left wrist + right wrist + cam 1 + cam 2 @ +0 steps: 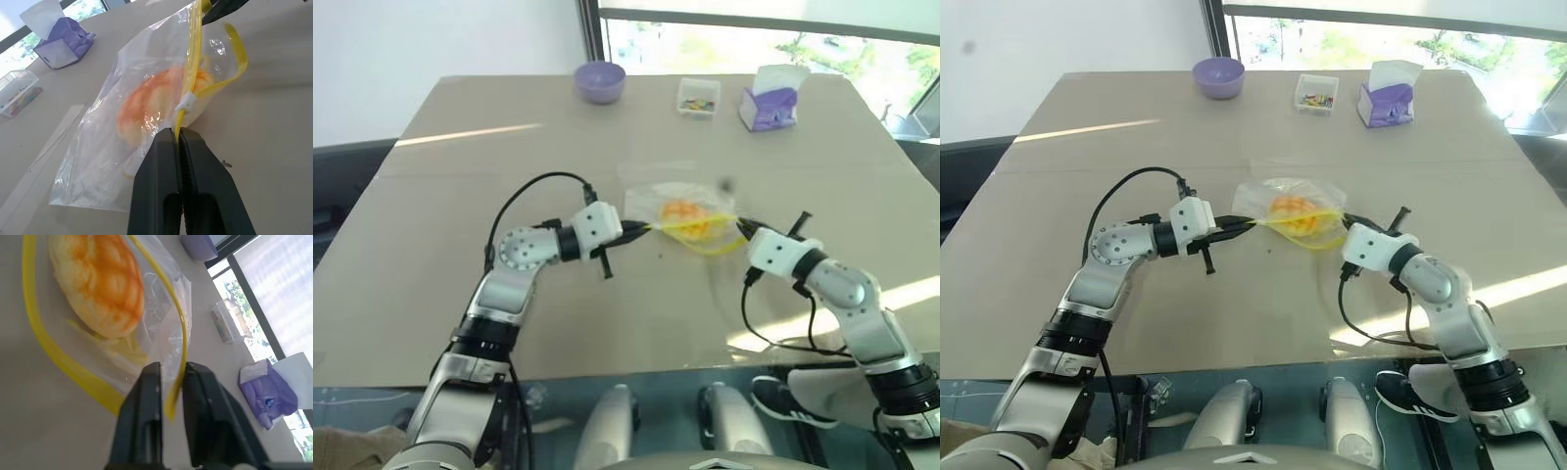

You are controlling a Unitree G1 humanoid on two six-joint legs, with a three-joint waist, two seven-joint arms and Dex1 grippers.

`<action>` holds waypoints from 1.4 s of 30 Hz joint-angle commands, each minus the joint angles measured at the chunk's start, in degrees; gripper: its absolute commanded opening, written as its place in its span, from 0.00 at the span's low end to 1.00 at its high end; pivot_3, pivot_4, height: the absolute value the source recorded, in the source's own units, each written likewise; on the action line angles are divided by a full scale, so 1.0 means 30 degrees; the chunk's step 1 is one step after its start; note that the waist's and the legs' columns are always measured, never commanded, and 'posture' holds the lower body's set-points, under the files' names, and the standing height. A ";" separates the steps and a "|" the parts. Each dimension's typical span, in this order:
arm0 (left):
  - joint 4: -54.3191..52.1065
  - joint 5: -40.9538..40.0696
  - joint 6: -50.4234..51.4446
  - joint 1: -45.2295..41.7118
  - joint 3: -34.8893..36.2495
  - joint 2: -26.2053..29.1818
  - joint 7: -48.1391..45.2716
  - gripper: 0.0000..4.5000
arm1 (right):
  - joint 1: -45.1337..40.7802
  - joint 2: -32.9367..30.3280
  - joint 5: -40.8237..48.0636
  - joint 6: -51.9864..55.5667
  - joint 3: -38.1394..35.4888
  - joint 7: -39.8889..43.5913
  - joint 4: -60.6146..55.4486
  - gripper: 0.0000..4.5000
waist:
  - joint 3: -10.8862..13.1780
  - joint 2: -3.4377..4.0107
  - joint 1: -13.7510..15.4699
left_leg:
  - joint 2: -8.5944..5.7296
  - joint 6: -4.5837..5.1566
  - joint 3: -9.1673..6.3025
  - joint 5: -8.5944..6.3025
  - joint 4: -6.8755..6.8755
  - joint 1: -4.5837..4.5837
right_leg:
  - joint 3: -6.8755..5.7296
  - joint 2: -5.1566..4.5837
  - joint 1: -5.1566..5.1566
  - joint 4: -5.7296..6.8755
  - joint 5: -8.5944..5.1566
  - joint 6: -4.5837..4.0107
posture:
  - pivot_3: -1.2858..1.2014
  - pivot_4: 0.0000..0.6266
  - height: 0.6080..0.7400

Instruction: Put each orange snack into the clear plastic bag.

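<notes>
The clear plastic bag (677, 199) lies mid-table with its yellow-strip mouth held up and stretched between both grippers. One orange snack (686, 217), a domed bun with a criss-cross top, sits inside it; it also appears in the right wrist view (98, 281). My left gripper (641, 229) is shut on the left end of the yellow strip (191, 73), its fingertips (166, 147) pinching it just below the white slider. At the strip's right end, my right gripper (741, 227) is closing with the strip (177, 382) between its fingers.
At the table's far edge stand a purple bowl (599, 80), a small clear box of coloured bits (698, 97) and a purple-and-white tissue box (770, 101). The table's near edge (607, 370) runs just below my arms.
</notes>
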 commanded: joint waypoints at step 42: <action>-0.2162 -0.1159 0.2595 -0.0444 0.0155 0.0921 -0.0349 0.00 | 0.3633 -0.2712 -0.2537 0.0484 -0.0200 0.2016 -0.5623 0.56 | -0.0002 0.0000 0.0016 | 0.0014 0.0004 -0.0004 -0.0002 0.0016 0.0011 | 0.0014 0.0025 0.0024 -0.0002 -0.0003 0.0000 | 0.52 0.24 1.00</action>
